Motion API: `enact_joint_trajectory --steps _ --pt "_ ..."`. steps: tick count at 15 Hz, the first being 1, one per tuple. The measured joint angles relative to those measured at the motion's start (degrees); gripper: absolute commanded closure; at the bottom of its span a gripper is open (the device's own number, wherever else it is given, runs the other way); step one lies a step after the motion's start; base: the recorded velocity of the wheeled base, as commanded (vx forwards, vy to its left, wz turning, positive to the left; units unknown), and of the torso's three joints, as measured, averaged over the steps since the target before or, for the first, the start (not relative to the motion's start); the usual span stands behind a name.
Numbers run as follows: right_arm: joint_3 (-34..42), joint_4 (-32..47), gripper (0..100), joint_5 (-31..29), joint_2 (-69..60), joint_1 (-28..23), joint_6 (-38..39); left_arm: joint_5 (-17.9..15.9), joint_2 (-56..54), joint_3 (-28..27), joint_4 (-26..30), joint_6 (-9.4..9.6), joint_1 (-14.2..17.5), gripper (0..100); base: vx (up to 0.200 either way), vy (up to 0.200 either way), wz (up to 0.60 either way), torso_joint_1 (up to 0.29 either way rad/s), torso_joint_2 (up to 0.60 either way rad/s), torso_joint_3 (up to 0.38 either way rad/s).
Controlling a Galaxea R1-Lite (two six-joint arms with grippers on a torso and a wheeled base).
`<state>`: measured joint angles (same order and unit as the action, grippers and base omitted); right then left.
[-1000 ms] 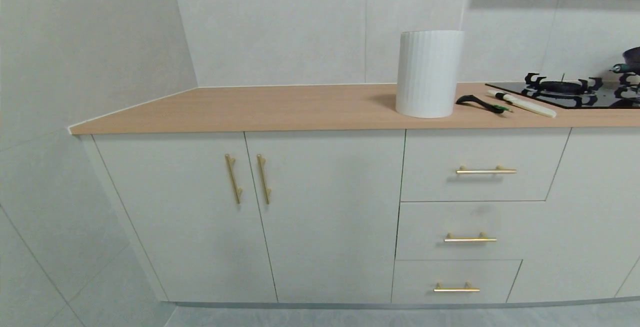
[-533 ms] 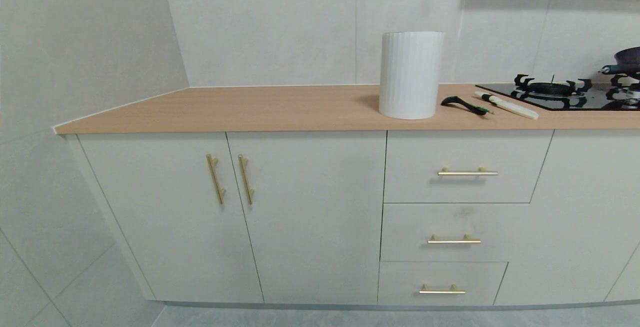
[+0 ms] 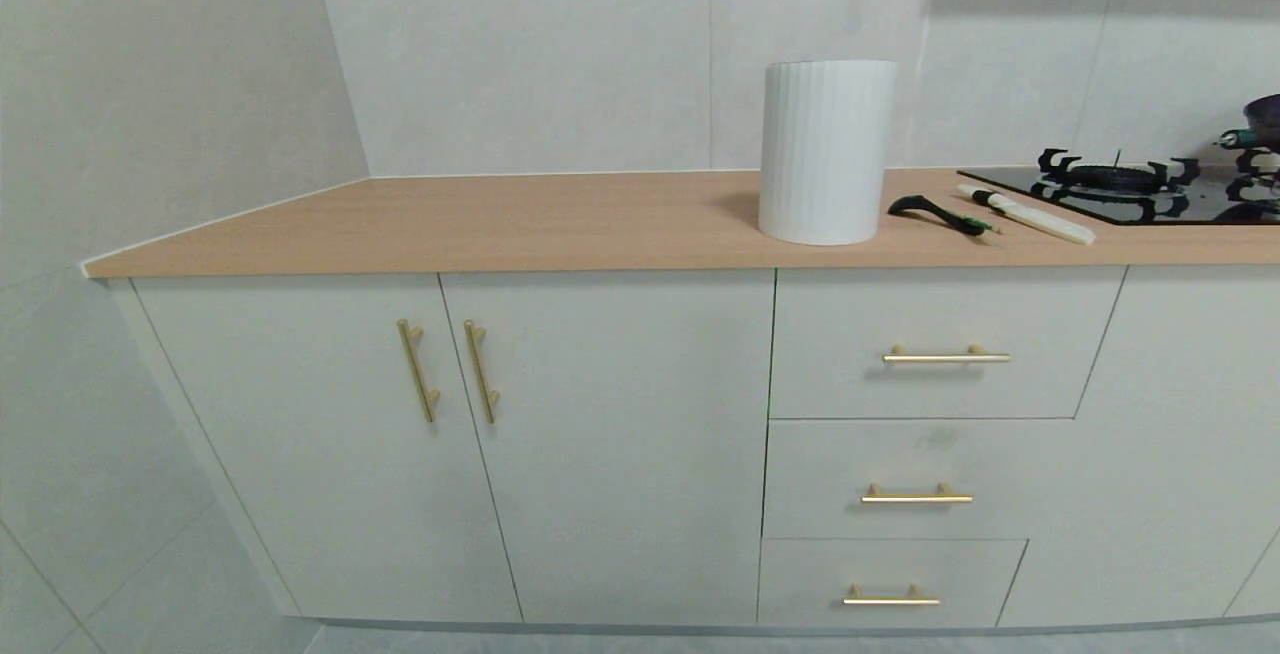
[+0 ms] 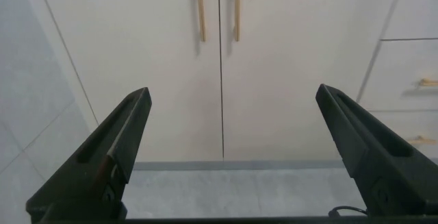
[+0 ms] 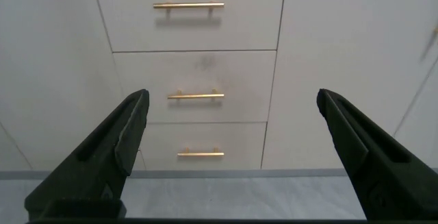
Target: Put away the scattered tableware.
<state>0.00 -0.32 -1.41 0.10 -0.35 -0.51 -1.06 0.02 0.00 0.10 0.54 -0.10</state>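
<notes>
On the wooden counter point(image 3: 520, 219) stands a tall white ribbed holder point(image 3: 826, 149). Just to its right lie a black-handled peeler point(image 3: 935, 214) and a long white knife point(image 3: 1025, 213), close to the hob. My left gripper point(image 4: 233, 92) is open and empty, held low in front of the double cabinet doors point(image 4: 220, 59). My right gripper point(image 5: 231, 95) is also open and empty, facing the stack of drawers point(image 5: 196, 73) below the counter. Both grippers are well below the counter, apart from the tableware.
A black gas hob point(image 3: 1120, 184) with a dark pan point(image 3: 1262, 119) sits at the counter's right end. Gold bar handles point(image 3: 946, 357) mark three drawers; two upright handles point(image 3: 448, 371) mark the doors. Tiled walls close the left side and back. Grey floor lies below.
The head camera has moved: counter and cabinets have shifted left and look slightly nearer. The holder, peeler and knife keep their places on the counter.
</notes>
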Motion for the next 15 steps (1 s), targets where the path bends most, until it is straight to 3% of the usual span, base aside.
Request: enact_joint_trajectory --steps 1,13,15 --pt "0.0 0.0 0 0.0 0.0 0.0 0.0 0.0 0.0 0.0 0.0 0.06 0.0 0 0.200 0.000 0.00 -0.002 0.00 -0.002" --pt "-0.1 -0.5 0 0.1 0.0 0.0 -0.3 0.1 0.0 0.0 0.0 -0.10 0.0 0 0.000 0.000 0.00 0.000 0.00 0.000" --pt "-3.1 -2.0 0 1.0 0.3 0.4 1.3 0.1 0.0 0.0 0.0 -0.10 0.0 0 0.000 0.000 0.00 0.000 0.00 0.000"
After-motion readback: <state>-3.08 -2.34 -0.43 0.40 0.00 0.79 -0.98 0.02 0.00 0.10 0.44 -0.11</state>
